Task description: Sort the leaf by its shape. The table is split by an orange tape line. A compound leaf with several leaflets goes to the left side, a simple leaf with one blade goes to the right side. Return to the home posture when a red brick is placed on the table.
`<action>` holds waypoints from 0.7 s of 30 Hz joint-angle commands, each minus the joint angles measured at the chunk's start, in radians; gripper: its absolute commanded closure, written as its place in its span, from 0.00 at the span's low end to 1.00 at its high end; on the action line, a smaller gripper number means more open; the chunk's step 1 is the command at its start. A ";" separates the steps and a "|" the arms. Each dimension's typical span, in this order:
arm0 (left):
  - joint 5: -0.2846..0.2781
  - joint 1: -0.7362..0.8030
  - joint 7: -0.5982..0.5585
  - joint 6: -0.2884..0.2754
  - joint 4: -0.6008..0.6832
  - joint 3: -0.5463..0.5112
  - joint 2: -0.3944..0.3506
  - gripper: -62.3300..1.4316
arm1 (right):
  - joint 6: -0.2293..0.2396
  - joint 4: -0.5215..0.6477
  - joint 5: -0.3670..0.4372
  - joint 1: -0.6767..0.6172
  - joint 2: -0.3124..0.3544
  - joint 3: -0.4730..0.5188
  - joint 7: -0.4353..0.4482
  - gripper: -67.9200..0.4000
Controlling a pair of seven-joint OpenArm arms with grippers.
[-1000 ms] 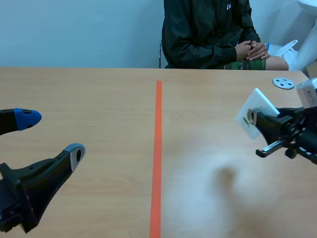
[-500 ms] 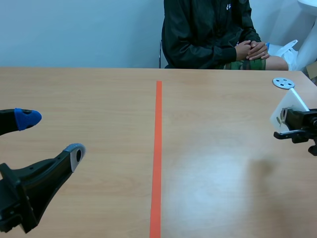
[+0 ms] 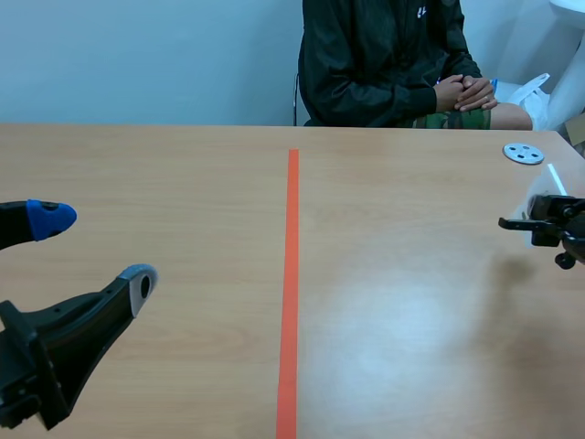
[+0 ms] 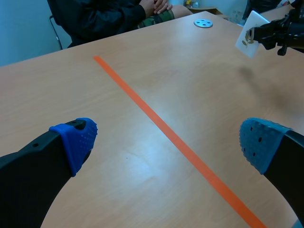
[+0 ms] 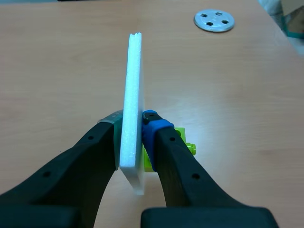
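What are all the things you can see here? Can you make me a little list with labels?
Left gripper: open, holding nothing, on the left side of the orange tape line
Right gripper: shut on the thin white foam card, held on edge over the right side
Card's picture: a small dark mark, too small to tell the leaf shape
Round grey disc with holes: lying flat on the wooden table, far right
Person: seated across the table, hands clasped

Thick black fingers (image 4: pixel 28 164) carry blue dotted pads (image 4: pixel 77 141) at their tips.
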 commanded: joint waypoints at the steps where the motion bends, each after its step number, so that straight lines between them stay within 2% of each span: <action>1: -0.006 -0.003 -0.014 -0.001 0.012 0.004 0.005 0.00 | -0.007 0.001 -0.002 0.041 0.013 -0.029 0.044 0.97; 8: -0.006 -0.003 -0.015 -0.001 0.012 0.004 0.005 0.00 | -0.121 -0.079 -0.036 0.064 0.014 -0.093 0.096 0.97; 17: -0.006 -0.004 -0.015 -0.001 0.012 0.004 0.005 0.00 | -0.124 -0.099 -0.042 0.042 0.031 -0.093 0.060 0.97; 21: -0.006 -0.004 -0.015 -0.001 0.012 0.004 0.005 0.00 | -0.124 -0.099 -0.042 0.036 0.034 -0.093 0.032 0.90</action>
